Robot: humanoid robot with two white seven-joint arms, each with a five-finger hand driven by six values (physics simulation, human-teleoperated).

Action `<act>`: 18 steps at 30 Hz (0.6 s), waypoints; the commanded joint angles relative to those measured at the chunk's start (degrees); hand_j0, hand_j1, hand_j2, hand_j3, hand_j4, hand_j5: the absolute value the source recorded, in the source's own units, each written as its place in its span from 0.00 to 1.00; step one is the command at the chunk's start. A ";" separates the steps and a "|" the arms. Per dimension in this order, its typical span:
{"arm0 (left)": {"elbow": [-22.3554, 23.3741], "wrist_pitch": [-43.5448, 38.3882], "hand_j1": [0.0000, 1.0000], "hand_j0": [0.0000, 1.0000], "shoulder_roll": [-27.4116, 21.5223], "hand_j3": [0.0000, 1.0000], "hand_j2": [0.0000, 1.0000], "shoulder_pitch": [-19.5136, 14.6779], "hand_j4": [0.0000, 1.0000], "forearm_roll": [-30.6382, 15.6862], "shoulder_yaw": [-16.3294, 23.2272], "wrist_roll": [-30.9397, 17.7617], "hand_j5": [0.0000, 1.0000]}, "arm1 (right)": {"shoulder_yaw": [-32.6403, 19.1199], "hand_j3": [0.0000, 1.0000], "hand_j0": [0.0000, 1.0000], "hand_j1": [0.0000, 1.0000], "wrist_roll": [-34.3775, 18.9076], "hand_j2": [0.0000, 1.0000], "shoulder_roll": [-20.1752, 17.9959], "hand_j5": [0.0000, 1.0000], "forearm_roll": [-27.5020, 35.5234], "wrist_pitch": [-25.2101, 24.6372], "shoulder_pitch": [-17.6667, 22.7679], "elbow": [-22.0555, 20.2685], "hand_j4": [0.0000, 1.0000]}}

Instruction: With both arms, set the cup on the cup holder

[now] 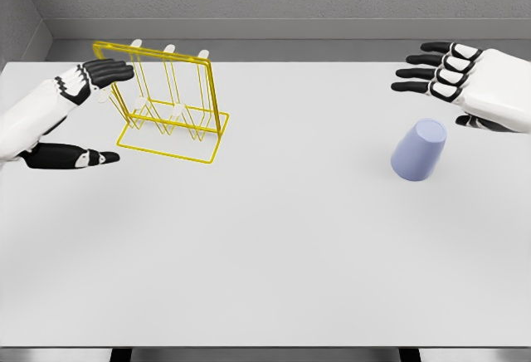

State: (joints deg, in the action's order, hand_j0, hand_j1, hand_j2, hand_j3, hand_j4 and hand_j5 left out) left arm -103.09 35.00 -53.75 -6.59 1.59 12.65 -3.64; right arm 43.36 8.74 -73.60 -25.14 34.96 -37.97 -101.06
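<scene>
Lavender plastic cup [419, 151] lies ungrasped on the white surface [274, 246].
Wrap your spread, empty right robot hand [452, 75] around its side; left robot hand [79, 113], also spread, flanks the yellow wire cup holder [170, 105].

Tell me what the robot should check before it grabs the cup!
1. Cup reachable: ok, it sits on the table just below the right hand.
2. Right hand ready: ok, fingers spread, holding nothing.
3. Cup standing with its opening up: cannot tell; it looks tilted, with a flat end on top.
4. Rack upright: ok, the yellow frame stands on the table.
5. Left hand ready: ok, open beside the rack; touching it or not, cannot tell.
6. Path from cup to rack: ok, nothing lies between them.
</scene>
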 commanded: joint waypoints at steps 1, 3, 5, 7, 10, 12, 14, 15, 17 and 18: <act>-0.10 0.00 1.00 1.00 0.57 1.00 1.00 0.00 1.00 -0.27 0.01 0.03 1.00 | 0.06 1.00 1.00 1.00 -0.04 1.00 -0.05 1.00 0.36 0.04 0.00 -0.01 1.00; -0.10 0.00 1.00 1.00 0.57 1.00 1.00 -0.09 1.00 -0.36 -0.35 0.03 1.00 | 0.06 1.00 1.00 1.00 0.05 1.00 -0.23 1.00 0.62 0.04 -0.09 -0.01 1.00; -0.01 0.00 1.00 1.00 1.01 1.00 1.00 0.00 1.00 -0.36 -0.43 0.12 1.00 | 0.50 1.00 1.00 1.00 0.84 1.00 -1.02 1.00 2.55 0.04 -0.09 0.07 1.00; -0.01 0.00 1.00 1.00 1.27 1.00 1.00 0.09 1.00 -0.45 -0.43 0.12 1.00 | 0.50 1.00 1.00 1.00 -1.17 1.00 -0.84 1.00 2.55 0.04 -0.88 0.51 1.00; -0.10 0.00 1.00 1.00 1.80 1.00 1.00 0.00 1.00 -0.45 -0.43 0.12 1.00 | 0.33 1.00 1.00 1.00 -24.81 1.00 1.97 1.00 4.22 0.04 -4.39 1.57 1.00; 0.08 0.00 1.00 1.00 2.59 1.00 1.00 0.00 1.00 -0.36 -0.26 0.12 1.00 | 0.50 1.00 1.00 1.00 -33.16 1.00 4.60 1.00 3.96 0.04 -6.24 1.57 1.00; 0.17 0.00 1.00 1.00 3.03 1.00 1.00 0.00 1.00 -0.36 -0.35 0.12 1.00 | 0.50 1.00 1.00 1.00 -39.41 1.00 7.33 1.00 3.26 0.04 -6.33 1.92 1.00; 0.17 0.00 1.00 1.00 4.00 1.00 1.00 0.00 1.00 -0.36 -0.35 0.12 1.00 | 0.50 1.00 1.00 1.00 -39.76 1.00 8.03 1.00 2.47 0.04 -6.68 3.24 1.00; 0.17 0.00 1.00 1.00 4.44 1.00 1.00 0.79 1.00 -0.97 -0.08 0.29 1.00 | 0.77 1.00 1.00 1.00 -39.85 1.00 11.20 1.00 0.00 0.04 -7.82 6.66 1.00; 0.17 0.00 1.00 1.00 4.44 1.00 1.00 1.84 1.00 -2.20 -0.08 0.38 1.00 | 1.20 1.00 1.00 1.00 -39.85 1.00 11.55 1.00 -0.17 0.04 -8.61 7.63 1.00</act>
State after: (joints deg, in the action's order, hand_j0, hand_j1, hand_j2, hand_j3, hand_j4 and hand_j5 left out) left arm -102.94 35.03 -49.80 -3.87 0.49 12.51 -3.43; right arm 44.29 -28.79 -64.20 -24.22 35.07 -47.46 -95.63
